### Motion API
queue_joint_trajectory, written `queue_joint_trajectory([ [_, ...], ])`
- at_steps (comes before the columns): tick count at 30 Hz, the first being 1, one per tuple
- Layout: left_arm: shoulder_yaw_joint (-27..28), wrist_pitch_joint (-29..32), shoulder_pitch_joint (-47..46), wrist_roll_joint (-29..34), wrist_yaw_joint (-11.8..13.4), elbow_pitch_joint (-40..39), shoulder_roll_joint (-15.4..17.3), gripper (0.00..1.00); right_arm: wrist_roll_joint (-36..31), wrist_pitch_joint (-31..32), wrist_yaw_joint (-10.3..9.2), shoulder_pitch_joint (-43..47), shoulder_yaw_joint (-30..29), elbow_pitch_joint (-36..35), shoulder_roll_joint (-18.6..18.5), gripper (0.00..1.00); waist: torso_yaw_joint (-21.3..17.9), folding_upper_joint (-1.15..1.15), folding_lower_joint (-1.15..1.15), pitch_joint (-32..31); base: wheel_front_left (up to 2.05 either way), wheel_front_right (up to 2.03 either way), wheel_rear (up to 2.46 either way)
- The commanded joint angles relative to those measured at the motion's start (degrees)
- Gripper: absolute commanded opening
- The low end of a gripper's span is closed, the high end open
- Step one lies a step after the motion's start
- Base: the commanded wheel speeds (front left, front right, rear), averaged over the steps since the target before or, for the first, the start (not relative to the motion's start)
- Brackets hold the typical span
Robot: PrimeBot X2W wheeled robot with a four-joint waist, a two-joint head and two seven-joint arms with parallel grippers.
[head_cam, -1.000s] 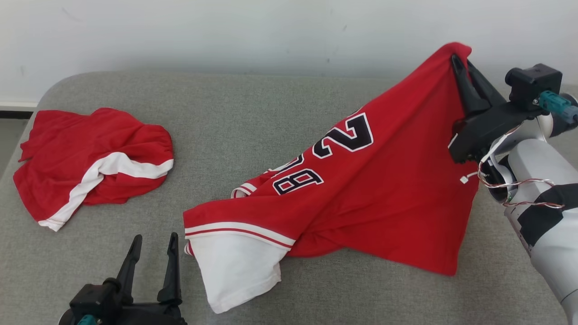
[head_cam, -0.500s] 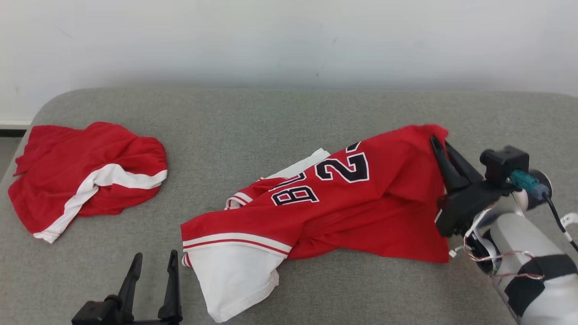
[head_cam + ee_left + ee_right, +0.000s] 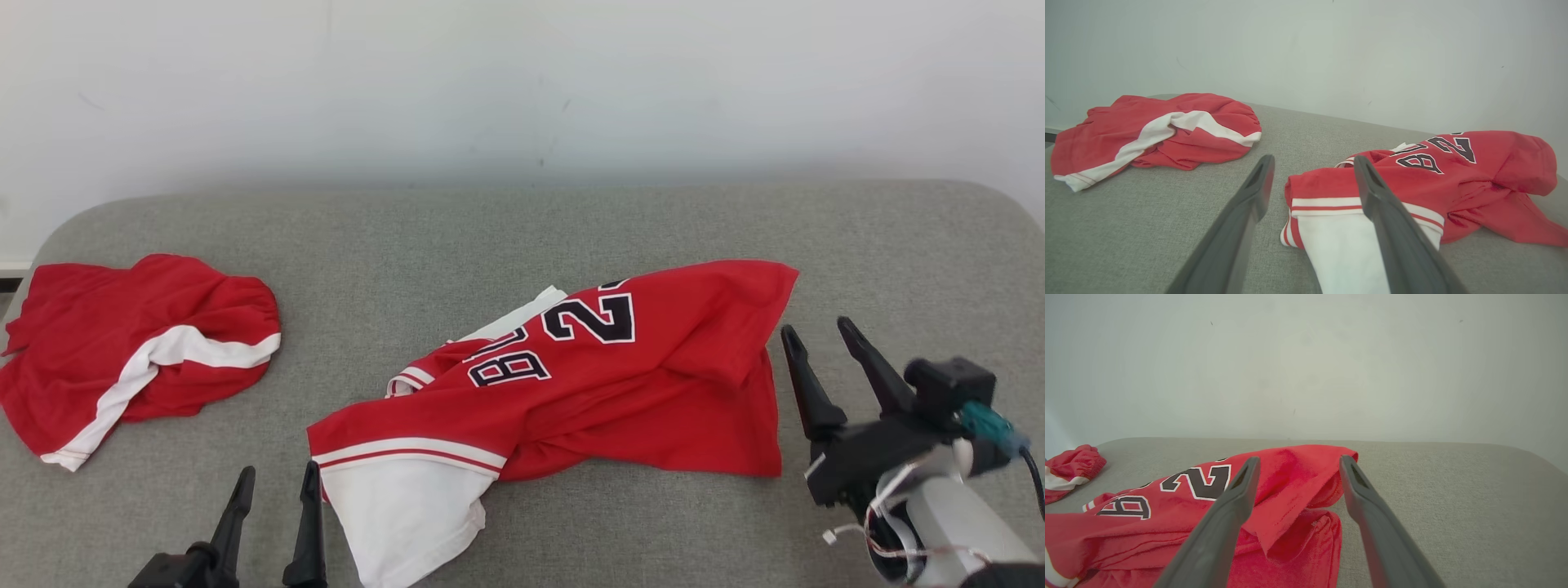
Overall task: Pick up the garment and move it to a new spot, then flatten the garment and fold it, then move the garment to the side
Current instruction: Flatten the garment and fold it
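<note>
The garment point(image 3: 620, 384) is a red jersey with black numbers and a white panel, lying crumpled across the middle of the grey cushion point(image 3: 490, 245). It shows too in the left wrist view point(image 3: 1453, 179) and the right wrist view point(image 3: 1274, 506). My right gripper point(image 3: 816, 335) stands open just right of the jersey's right edge, holding nothing; its fingers point(image 3: 1237, 498) frame a folded red corner. At the lower left my left gripper point(image 3: 273, 478) is open and empty, close to the jersey's white panel point(image 3: 1339, 245).
A second red garment with a white stripe point(image 3: 139, 359) lies bunched at the cushion's left end, seen also in the left wrist view point(image 3: 1159, 130). A pale wall point(image 3: 522, 82) rises behind. Bare grey cushion spreads at the back and far right.
My right gripper lowered the raised jersey corner to the cushion, opened and let it go, then drew back to the right. The head camera has tilted. The left gripper kept still.
</note>
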Motion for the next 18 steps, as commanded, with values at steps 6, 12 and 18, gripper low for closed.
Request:
queue_joint_trajectory([
  [6,0.6,-0.1,1.4,0.6,-0.2,-0.5,0.0,1.0,-3.6,-0.3,-0.13,11.0,-7.2,-9.6,2.4,1.0,-0.7,0.0,0.01,-1.0,0.0,0.0,0.0],
  [12,1.0,-0.1,1.4,1.1,0.0,-1.2,0.0,1.0,-7.6,-0.3,-0.13,19.8,-12.7,-17.3,5.4,1.0,-1.0,0.0,0.01,-1.0,0.0,0.0,0.0],
  [18,1.5,-0.1,1.6,1.6,0.2,-1.7,0.0,1.0,-10.1,-0.2,-0.13,23.6,-14.7,-20.5,7.8,1.0,-1.7,0.0,0.01,-0.7,0.0,0.0,0.0],
])
